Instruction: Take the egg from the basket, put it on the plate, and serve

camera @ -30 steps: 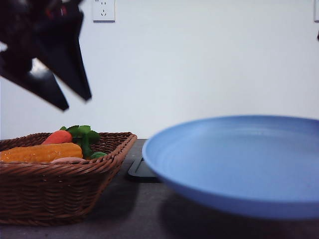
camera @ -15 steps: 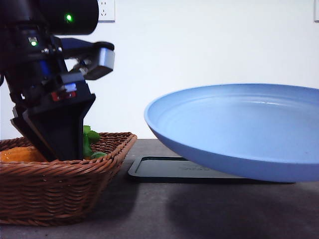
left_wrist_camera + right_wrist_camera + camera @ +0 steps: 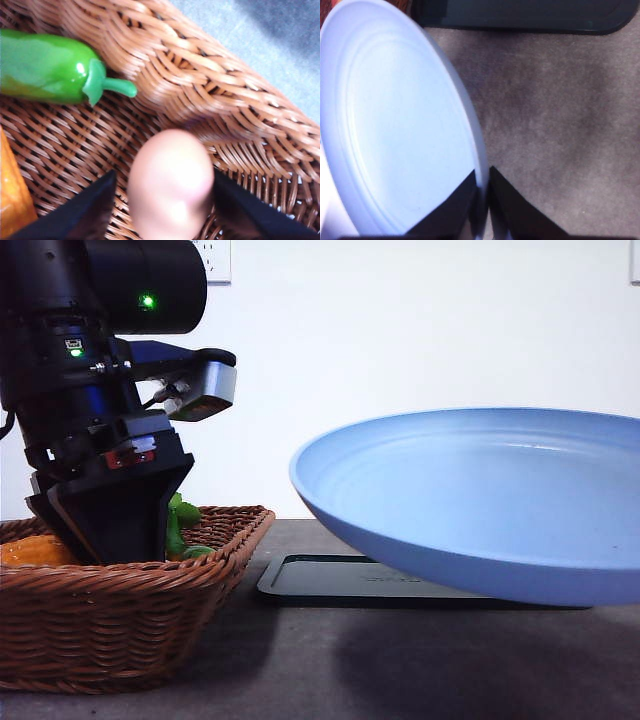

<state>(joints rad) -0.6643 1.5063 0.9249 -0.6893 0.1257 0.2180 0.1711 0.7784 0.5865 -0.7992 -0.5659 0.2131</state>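
Egg (image 3: 171, 184) on the basket (image 3: 120, 615) floor beside the green pepper (image 3: 50, 70), my left claw (image 3: 165, 210) spread either side of it, my right claw (image 3: 483, 200) clamped on the plate (image 3: 480, 505) rim, plate lifted above the black tray (image 3: 340, 580).

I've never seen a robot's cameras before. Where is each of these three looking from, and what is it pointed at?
Front view: low over the table, facing the wall; left arm in the basket, raised plate.
Left wrist view: above the left gripper, looking into the basket at the egg between open fingers, beside a green pepper.
Right wrist view: above the right gripper, pinching the plate's rim.
Shared: basket, plate, black tray.
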